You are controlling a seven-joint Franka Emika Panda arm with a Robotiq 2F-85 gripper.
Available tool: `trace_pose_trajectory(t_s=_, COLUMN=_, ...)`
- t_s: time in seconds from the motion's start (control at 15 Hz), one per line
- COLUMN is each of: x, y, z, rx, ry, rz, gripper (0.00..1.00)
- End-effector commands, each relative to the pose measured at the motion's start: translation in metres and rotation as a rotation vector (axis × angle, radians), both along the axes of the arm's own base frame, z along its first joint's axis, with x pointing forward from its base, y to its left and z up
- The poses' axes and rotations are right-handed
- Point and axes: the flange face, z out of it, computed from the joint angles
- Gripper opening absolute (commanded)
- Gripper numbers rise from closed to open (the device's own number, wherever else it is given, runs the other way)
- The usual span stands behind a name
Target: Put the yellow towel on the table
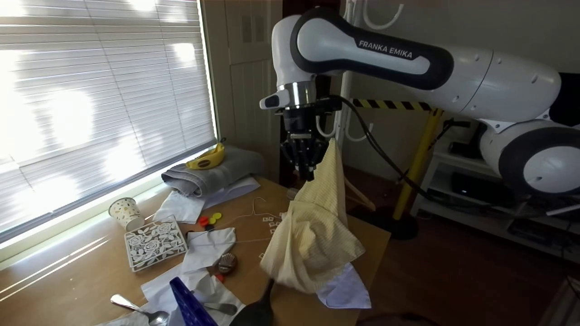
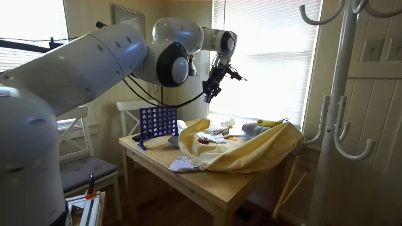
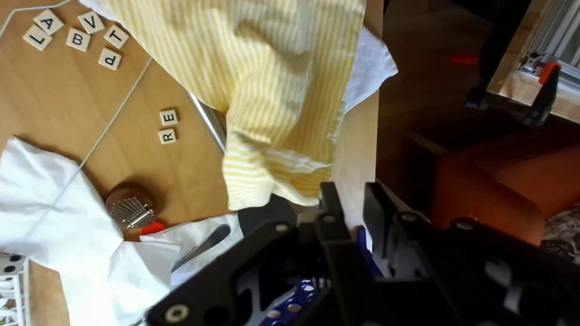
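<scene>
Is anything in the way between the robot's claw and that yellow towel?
Nothing visible stands in the way: the gripper hangs above the table, with only open air showing between it and the yellow towel.

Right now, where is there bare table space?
The table is bare left of the spoon and trivet in an exterior view, and at the corner beside the yellow towel. Its middle is crowded with white cloths and letter tiles.

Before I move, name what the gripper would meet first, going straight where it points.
Probably the towel: in both exterior views, the gripper points down toward it. Depth is unclear; the table beside it might come first.
</scene>
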Motion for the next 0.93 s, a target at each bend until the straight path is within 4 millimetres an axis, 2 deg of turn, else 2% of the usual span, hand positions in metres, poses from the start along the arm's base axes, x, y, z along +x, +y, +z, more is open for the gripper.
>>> trace_pose_trajectory(t_s=0.0, x=0.012, y=-0.036, z=0.029, rx=0.038, ry=0.003, rz=-0.107, gripper=0.53)
trace_pose_trajectory(t_s=0.27, x=0.013, y=-0.094, z=0.083, rx=-0.07, ry=-0.032, rz=-0.324, gripper=0.81)
trace_pose_trajectory(t_s=0.47, x=0.009, y=-0.136, z=0.108, rx=-0.151, ry=-0.013, rz=-0.466, gripper=0.99)
trace_pose_trajectory(t_s=0.67, x=0.008, y=-0.173, z=0.118, rx=-0.219, ry=0.026, rz=-0.607, gripper=1.0)
trace_pose_trajectory(t_s=0.87, x=0.014, y=-0.201, z=0.112, rx=-0.28, ry=0.061, rz=-0.752, gripper=1.0)
